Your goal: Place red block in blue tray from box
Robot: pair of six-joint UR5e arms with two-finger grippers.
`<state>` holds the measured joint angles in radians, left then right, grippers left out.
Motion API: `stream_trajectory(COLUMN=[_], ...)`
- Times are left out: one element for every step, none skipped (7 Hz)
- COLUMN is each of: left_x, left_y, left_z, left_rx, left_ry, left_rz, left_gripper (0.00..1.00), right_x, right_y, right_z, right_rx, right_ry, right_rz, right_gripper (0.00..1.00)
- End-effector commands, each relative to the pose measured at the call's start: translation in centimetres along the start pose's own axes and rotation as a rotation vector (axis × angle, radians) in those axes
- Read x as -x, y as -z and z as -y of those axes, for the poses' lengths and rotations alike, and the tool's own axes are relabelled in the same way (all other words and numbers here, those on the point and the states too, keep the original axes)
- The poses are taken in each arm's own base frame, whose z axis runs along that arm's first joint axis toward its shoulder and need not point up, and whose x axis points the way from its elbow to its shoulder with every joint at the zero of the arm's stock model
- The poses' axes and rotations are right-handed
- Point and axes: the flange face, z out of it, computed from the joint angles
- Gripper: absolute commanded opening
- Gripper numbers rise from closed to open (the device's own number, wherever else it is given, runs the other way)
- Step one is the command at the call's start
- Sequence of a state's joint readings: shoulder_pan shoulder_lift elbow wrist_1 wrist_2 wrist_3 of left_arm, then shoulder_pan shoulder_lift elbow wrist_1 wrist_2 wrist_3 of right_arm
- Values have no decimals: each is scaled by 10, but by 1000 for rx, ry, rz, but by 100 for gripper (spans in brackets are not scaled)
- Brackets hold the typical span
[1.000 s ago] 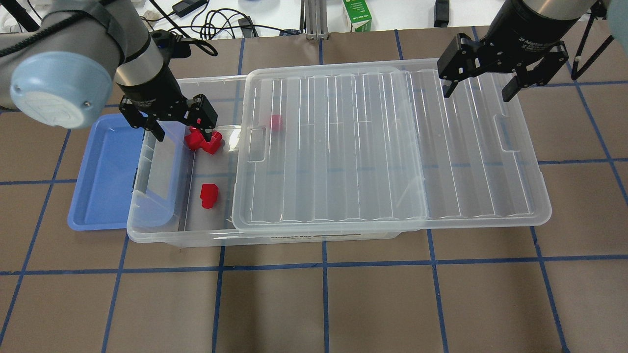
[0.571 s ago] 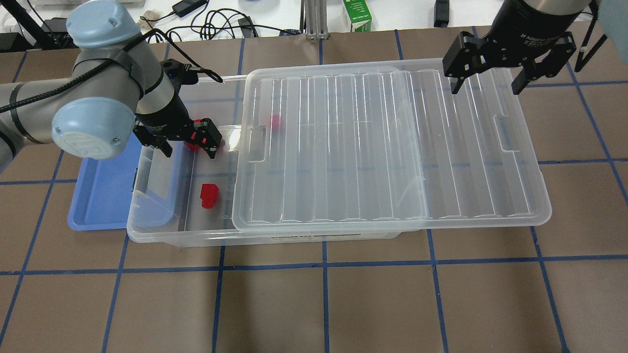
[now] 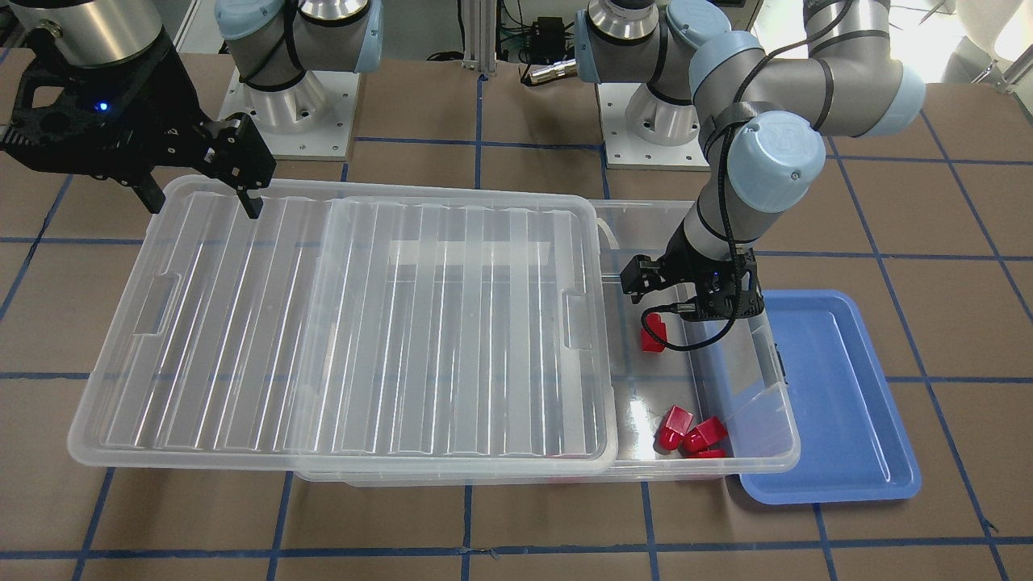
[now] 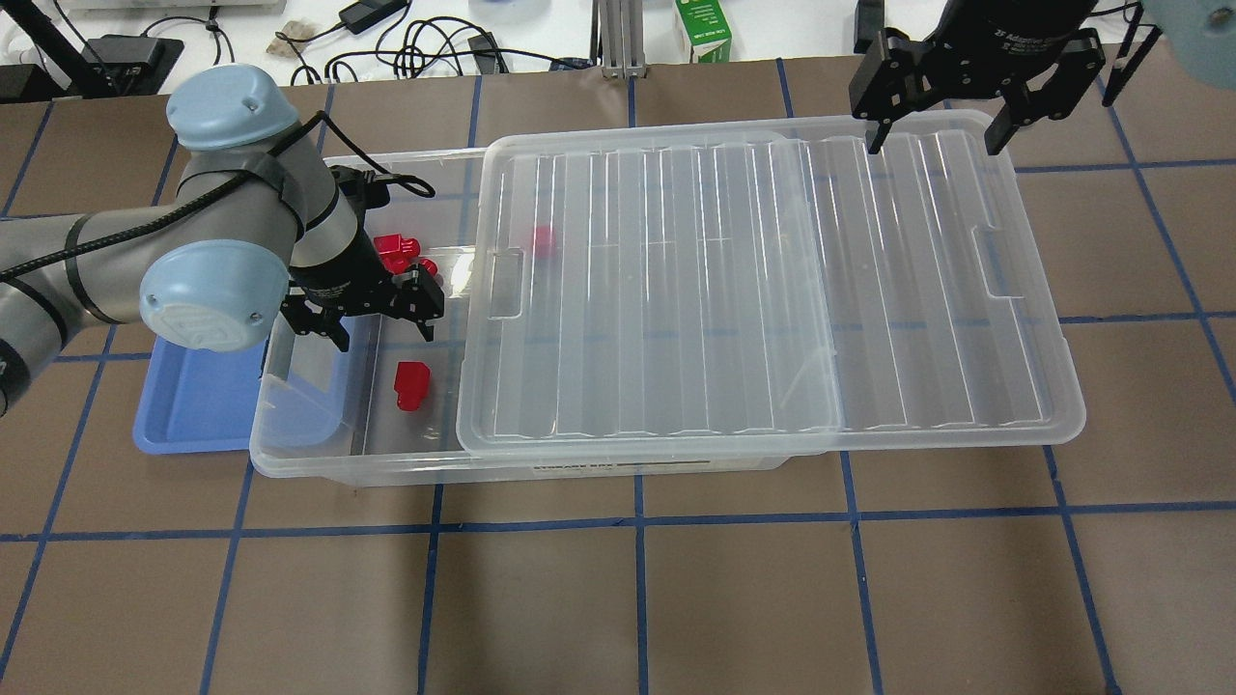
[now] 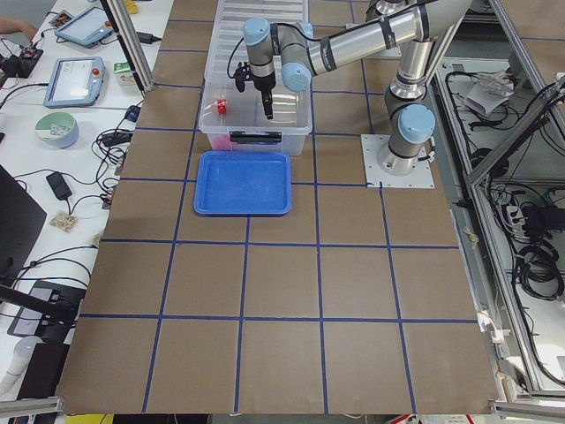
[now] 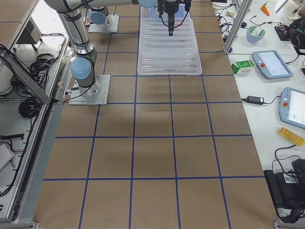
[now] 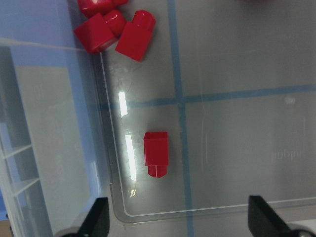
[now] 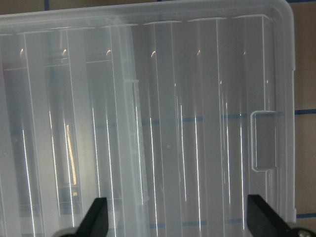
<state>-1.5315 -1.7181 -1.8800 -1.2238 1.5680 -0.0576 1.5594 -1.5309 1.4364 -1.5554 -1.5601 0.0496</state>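
Shifted off the bunched red pieces [image 3: 692, 434], the left end effector [image 4: 386, 339] hangs spread and empty near the small glossy red plastic block [image 4: 411, 384] on the floor of the clear plastic box [image 4: 386, 470], likely light, rigid and slick, best pinched across its flat cube sides.

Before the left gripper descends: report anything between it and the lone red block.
Nothing visible. The lid is slid clear, the bunched pieces lie apart, and the red block sits uncovered below the open left gripper.
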Motion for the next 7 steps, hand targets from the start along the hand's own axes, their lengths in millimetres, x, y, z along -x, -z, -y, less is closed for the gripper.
stream_trajectory(left_x=[-1,-2,-1,3,17,21,18], left_y=[-30,-43,-48,-51,-54,-69,-78], left_z=[3,3,2,4,6,7,7], left_rx=[14,5,8,14,30,51,50], left_ry=[-28,-26,-28,-26,-8,5,12], left_rz=[9,7,7,7,4,1,2], left_gripper=[100,100,100,100,100,100,100], right_x=[0,0,0,5,5,5,6], right_y=[1,0,-1,-2,-2,-2,-2], right_z=[-2,-2,-4,-5,-5,-5,-5], right_rx=[4,6,11,14,14,14,14], right_ry=[-4,-5,-2,7,7,7,10], right_rz=[-6,-11,-12,-12,-12,-12,-10], right_gripper=[100,100,100,100,100,100,100])
